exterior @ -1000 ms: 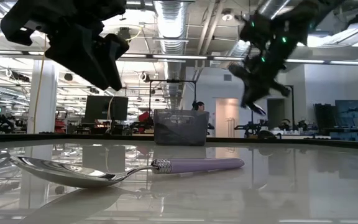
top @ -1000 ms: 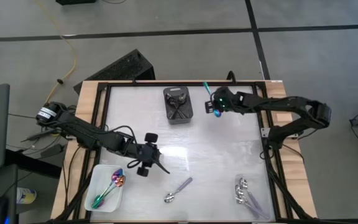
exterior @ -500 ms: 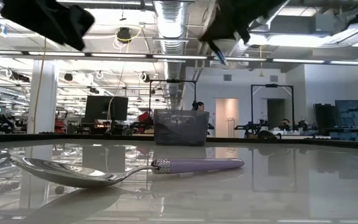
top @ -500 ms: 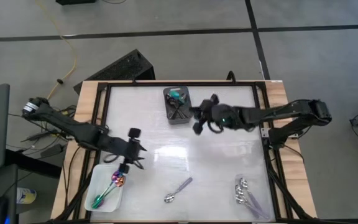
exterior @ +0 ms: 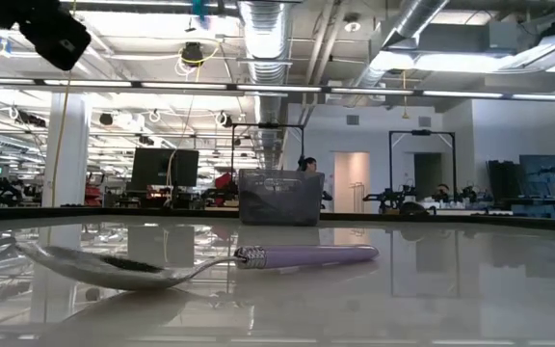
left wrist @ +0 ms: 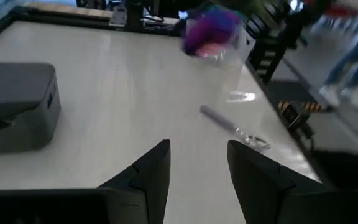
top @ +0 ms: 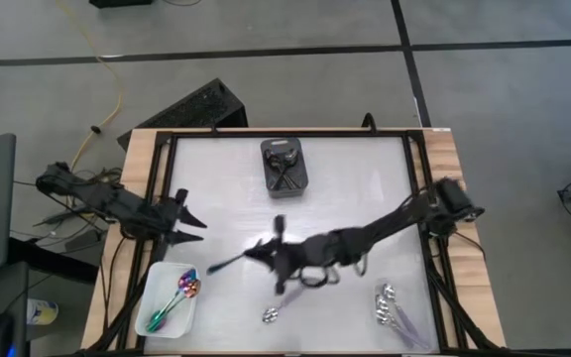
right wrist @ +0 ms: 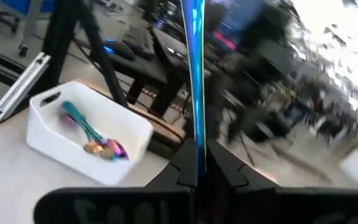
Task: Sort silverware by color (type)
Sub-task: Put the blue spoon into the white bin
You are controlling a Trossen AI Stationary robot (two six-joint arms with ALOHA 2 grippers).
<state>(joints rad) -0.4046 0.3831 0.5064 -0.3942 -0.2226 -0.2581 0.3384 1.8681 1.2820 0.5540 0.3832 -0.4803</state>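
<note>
The right arm is stretching high across the table [top: 365,188], its right gripper [right wrist: 196,163] clamped on a slim iridescent spoon [right wrist: 195,74] whose teal-blue handle is standing out past the fingertips; the wrist is facing the white tray [right wrist: 89,132] at about 8 o'clock on the table, which suggests the piece is being carried toward the matching rainbow spoons [top: 174,298] already lying there. The left gripper [left wrist: 195,163] is hanging near the 9 o'clock edge, fingers spread and holding nothing, apparently waiting clear of the other arm's path. The sorting looks partly done: the black bin [top: 285,167] at 12 o'clock is holding dark pieces, a cluster of silver spoons [top: 393,311] is resting at 5 o'clock, and one lilac-handled spoon [exterior: 200,263] is lying alone near 6 o'clock, not yet grouped. The tabletop is a pale, glossy sheet mirroring the ceiling lights, framed by black rails on a wooden base. Beyond it, a large workshop is showing exposed ducts, strip lighting, monitors and distant benches, with a person [exterior: 306,165] visible far behind the bin.
</note>
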